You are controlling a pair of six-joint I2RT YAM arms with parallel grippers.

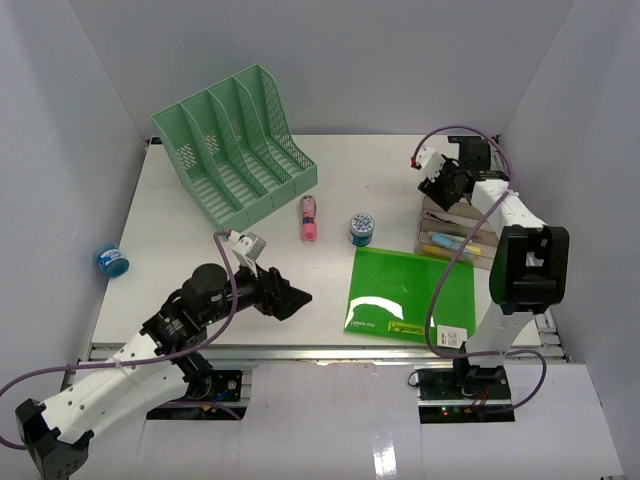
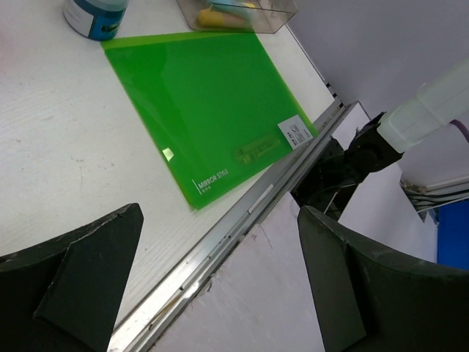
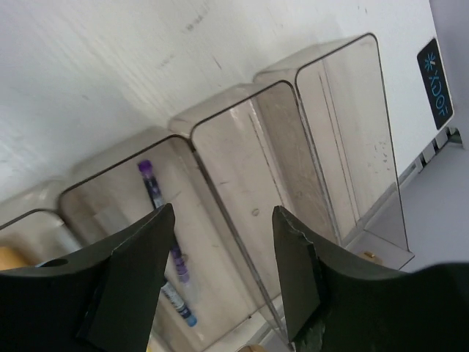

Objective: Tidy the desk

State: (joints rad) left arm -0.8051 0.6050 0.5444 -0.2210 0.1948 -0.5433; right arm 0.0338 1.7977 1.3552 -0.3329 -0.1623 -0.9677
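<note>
Hovering empty, the left gripper (image 1: 293,300) gaped wide and the right gripper (image 1: 441,180) stood parted above the desk (image 1: 360,170), seemingly rigid, slick, heavy, best left ungripped.

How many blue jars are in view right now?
2. One blue jar lies at the desk's left edge by the wall; the other jar stands mid-desk, behind the green folder, right of the pink marker. More could be hidden.
</note>
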